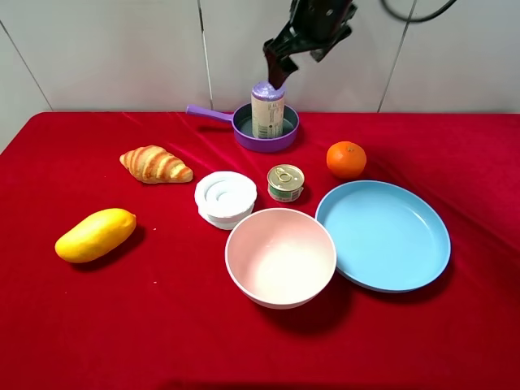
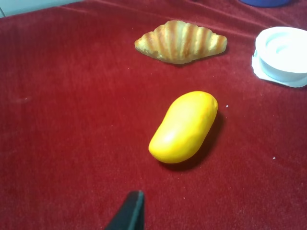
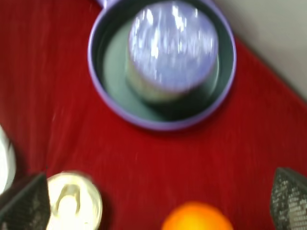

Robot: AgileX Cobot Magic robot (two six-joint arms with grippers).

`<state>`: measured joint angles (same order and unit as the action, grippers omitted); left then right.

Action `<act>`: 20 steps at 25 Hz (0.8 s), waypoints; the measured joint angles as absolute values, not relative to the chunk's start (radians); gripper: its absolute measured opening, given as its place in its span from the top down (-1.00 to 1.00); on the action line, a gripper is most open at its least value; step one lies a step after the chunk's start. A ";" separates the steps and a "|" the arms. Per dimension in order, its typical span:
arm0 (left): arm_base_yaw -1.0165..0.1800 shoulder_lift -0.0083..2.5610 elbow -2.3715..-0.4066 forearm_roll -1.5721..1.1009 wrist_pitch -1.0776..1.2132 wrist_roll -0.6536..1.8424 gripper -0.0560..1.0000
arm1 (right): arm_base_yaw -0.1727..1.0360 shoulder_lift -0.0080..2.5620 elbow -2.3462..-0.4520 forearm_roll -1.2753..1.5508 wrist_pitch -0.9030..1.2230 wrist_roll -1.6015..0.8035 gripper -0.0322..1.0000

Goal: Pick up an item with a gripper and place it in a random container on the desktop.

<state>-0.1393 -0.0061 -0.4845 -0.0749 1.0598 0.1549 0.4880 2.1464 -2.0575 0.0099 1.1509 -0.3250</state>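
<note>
The tall cylindrical canister with a lilac speckled top and printed beige label (image 1: 268,110) is seen standing upright inside the small purple saucepan (image 1: 280,140) at the back of the red-clothed desktop (image 1: 162,325). The right gripper (image 1: 280,65) is held above it, jaws spread wide, empty. The canister is judged rigid, light and smooth-sided; it is best clasped across mid-body, since it may topple.

Only one finger of the left gripper (image 2: 128,213) is visible, so its state cannot be told.

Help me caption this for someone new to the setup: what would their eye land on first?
Most striking is the purple-topped canister standing upright inside the small purple saucepan at the back of the red desktop, with the open right gripper just above it. Next come the pink bowl and blue plate side by side up front, and the yellow mango at the left.
</note>
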 joint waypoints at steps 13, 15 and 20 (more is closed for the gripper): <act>-0.139 -0.006 -0.484 -0.075 1.060 0.155 -0.96 | 0.490 1.761 -1.629 -0.018 1.183 -0.303 -0.41; -0.139 -0.006 -0.484 -0.075 1.060 0.155 -0.96 | 0.490 1.700 -1.546 -0.017 1.181 -0.303 -0.41; -0.139 -0.006 -0.484 -0.075 1.060 0.155 -0.96 | 0.490 1.498 -1.335 -0.015 1.144 -0.303 -0.41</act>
